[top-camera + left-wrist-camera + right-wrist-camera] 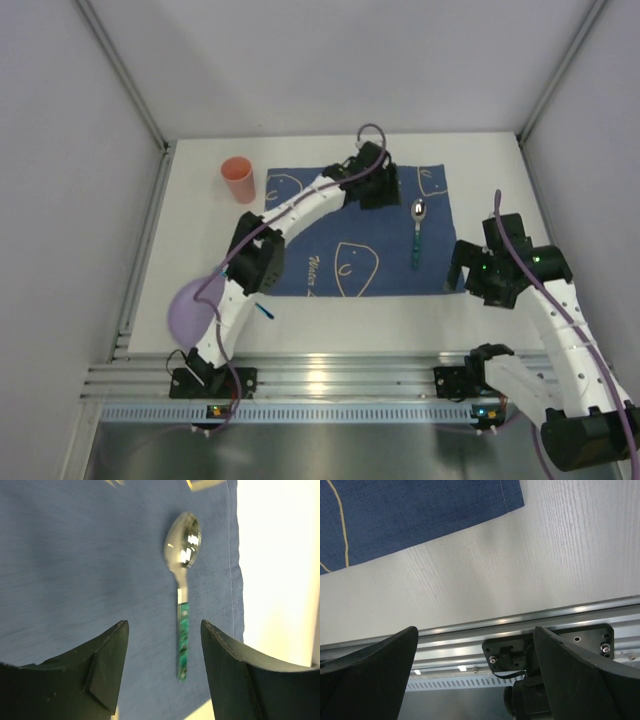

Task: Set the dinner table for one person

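The dinner table (330, 325) is a white top with a dark blue cloth (310, 225) spread on it. A spoon (417, 230) with a green handle lies flat on the cloth's right side. My left gripper (379, 192) hovers over the cloth's far part, just left of the spoon. In the left wrist view the left gripper (164, 624) is open and the spoon (183, 630) lies loose on the cloth beyond its jaws. My right gripper (478, 272) is beside the cloth's right near corner. The right gripper (475, 630) is open and holds nothing.
An orange cup (238, 180) stands upright left of the cloth's far corner. A purple plate (185, 310) lies at the near left, partly under the left arm. A small blue-handled utensil (265, 311) lies beside it. An aluminium rail (330, 378) runs along the near edge.
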### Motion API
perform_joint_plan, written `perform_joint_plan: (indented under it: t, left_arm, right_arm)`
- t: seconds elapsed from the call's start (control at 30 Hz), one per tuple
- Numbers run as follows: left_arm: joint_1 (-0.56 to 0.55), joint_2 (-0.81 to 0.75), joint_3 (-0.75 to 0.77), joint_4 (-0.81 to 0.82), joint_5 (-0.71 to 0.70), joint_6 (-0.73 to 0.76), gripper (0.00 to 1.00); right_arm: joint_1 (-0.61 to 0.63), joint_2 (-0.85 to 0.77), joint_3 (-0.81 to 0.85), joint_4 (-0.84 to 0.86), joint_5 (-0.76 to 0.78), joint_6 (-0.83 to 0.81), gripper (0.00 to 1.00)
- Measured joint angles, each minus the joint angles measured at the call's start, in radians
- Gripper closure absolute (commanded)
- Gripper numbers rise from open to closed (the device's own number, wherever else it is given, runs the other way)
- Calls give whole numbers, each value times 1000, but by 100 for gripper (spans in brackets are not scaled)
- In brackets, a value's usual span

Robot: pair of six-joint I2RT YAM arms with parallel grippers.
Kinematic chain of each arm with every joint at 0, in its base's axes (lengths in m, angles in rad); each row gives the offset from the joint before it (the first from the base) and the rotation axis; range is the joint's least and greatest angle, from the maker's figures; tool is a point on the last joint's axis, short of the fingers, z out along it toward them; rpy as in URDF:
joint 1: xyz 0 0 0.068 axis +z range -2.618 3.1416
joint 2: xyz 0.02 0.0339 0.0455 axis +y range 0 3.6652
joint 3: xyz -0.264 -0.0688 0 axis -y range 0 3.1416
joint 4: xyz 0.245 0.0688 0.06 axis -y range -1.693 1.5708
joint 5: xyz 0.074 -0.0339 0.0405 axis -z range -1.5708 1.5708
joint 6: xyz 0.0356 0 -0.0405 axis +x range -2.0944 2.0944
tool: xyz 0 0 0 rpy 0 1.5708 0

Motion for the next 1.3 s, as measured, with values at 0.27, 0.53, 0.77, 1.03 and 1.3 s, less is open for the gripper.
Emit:
perform_joint_plan:
  t: [0.27, 0.53, 0.77, 1.03, 1.3]
  left_arm:
    - [382, -481, -119, -140, -175, 113, 36]
    - [612, -715, -286, -236, -303, 211, 38]
    - [718, -617, -388, -315, -303, 256, 40]
    - [756, -555, -424, -284, -260, 280, 43]
    - [751, -443, -384, -234, -221, 288, 51]
  right_arm:
    - [0, 20, 0, 20, -28, 0, 0]
    - [0, 105, 0, 85, -66, -12, 0]
    - [0, 159, 26, 106, -77, -19, 0]
    - [0, 164, 34, 113, -79, -19, 0]
    - [0, 201, 34, 121, -79, -19, 0]
